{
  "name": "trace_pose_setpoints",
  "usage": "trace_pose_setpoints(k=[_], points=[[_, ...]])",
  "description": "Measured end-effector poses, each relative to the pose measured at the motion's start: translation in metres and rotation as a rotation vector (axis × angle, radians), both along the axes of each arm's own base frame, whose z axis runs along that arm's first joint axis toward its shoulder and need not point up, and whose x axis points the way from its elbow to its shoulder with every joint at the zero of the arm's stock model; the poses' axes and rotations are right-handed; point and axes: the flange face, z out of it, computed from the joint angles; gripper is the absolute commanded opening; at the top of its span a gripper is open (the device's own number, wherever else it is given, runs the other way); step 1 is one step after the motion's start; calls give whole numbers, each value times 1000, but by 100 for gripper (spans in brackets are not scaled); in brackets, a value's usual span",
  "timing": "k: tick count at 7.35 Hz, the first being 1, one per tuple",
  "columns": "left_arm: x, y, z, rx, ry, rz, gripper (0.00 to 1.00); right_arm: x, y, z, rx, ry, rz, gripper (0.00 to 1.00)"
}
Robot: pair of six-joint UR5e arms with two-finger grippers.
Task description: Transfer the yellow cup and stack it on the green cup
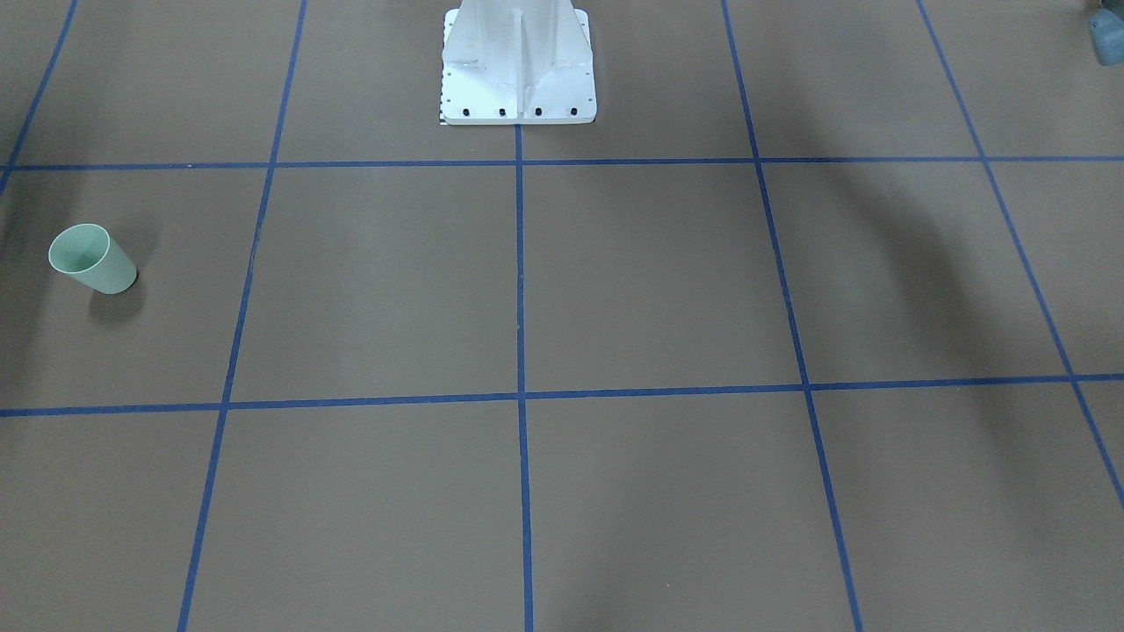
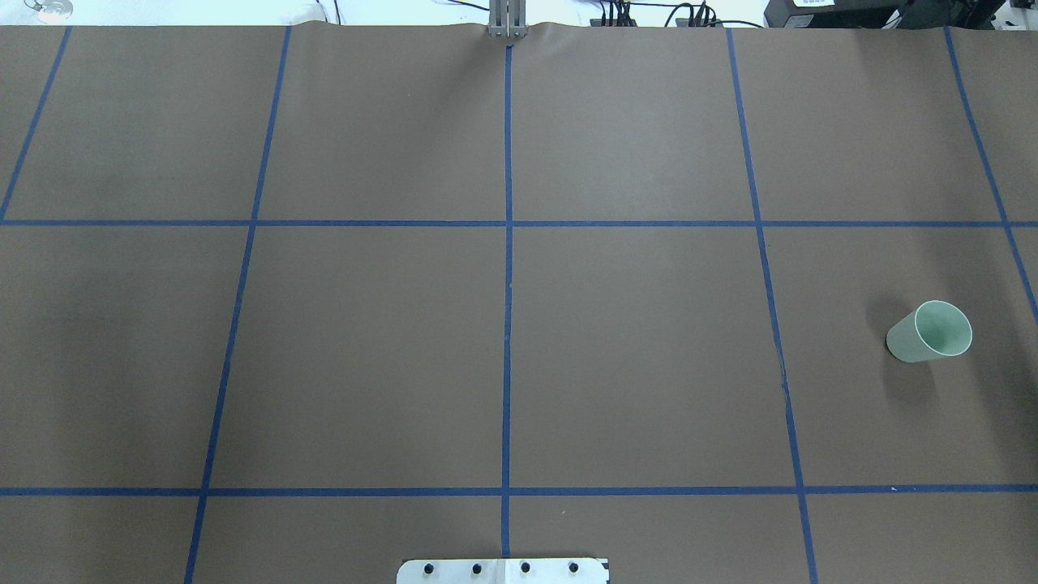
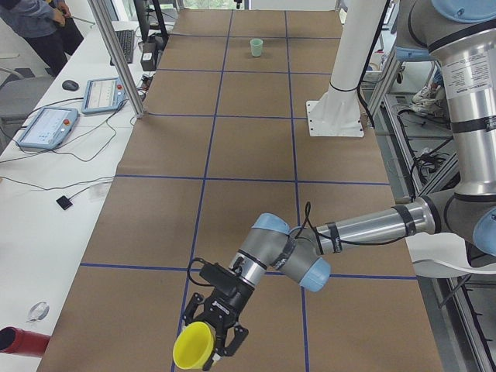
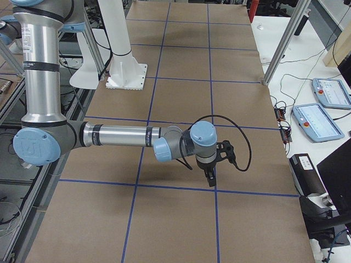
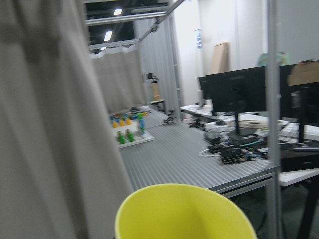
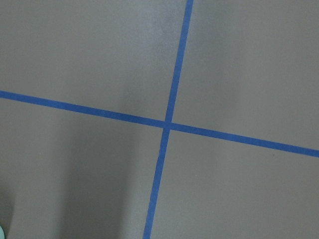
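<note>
The yellow cup (image 3: 194,346) is at my left gripper (image 3: 211,339), high over the table's near end in the exterior left view, lying sideways with its mouth away from the arm. Its rim fills the bottom of the left wrist view (image 5: 184,211). No fingers show there, so I cannot tell the grip. The green cup (image 2: 931,331) stands upright and alone on the brown table (image 2: 503,349); it also shows in the front-facing view (image 1: 92,259) and far off in the exterior left view (image 3: 256,46). My right gripper (image 4: 211,176) points down over a blue tape crossing; it is open.
The white robot base (image 1: 518,70) stands at the table's middle edge. Blue tape lines (image 6: 169,124) grid the table. Tablets (image 3: 46,128) and cables lie on the side bench. A red cylinder (image 3: 15,341) lies by the near corner. A pale green sliver (image 6: 1,231) shows at the right wrist view's corner.
</note>
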Motion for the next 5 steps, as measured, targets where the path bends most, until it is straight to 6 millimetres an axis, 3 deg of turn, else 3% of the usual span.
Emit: trace_pose_setpoints(k=[1, 3, 4, 5], points=[[7, -30, -32, 110, 33, 34, 36, -1, 0, -2, 12, -16, -4, 100], [36, -103, -126, 360, 128, 144, 36, -3, -2, -11, 30, -40, -12, 100], [69, -142, -188, 499, 183, 258, 36, -4, -5, -19, 44, -54, -16, 100], [116, -171, -255, 622, 205, 392, 36, -5, -12, -30, 64, -63, -19, 100]])
